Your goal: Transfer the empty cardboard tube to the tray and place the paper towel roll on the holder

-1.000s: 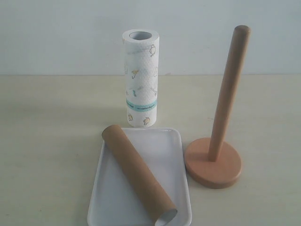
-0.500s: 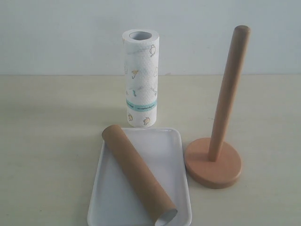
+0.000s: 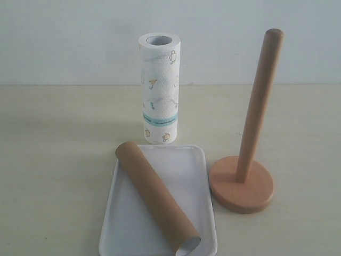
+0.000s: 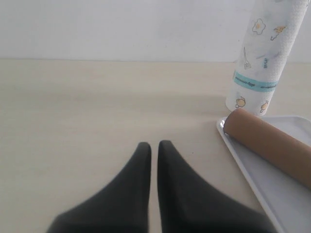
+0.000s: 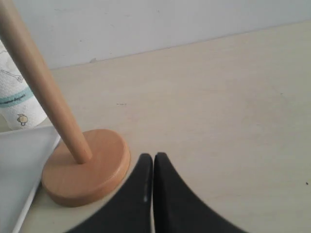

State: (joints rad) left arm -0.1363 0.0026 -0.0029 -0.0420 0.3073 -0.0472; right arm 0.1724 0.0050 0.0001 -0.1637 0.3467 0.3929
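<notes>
The empty cardboard tube (image 3: pixel 157 198) lies slanted in the tray (image 3: pixel 187 168), so that job looks done. The paper towel roll (image 3: pixel 160 88) stands up on the desk (image 3: pixel 53 160), just behind the tray. The holder (image 3: pixel 242 184) stands beside the tray, and its post is bare. Nothing on the desk has moved in the last second.

The left hand (image 4: pixel 151 144) is closed and holds nothing; it is well above the desk, off to the side of the tray. The right hand (image 5: pixel 149 156) is closed and empty too, near the holder's base. I think a hand must open next to pick up the roll.
</notes>
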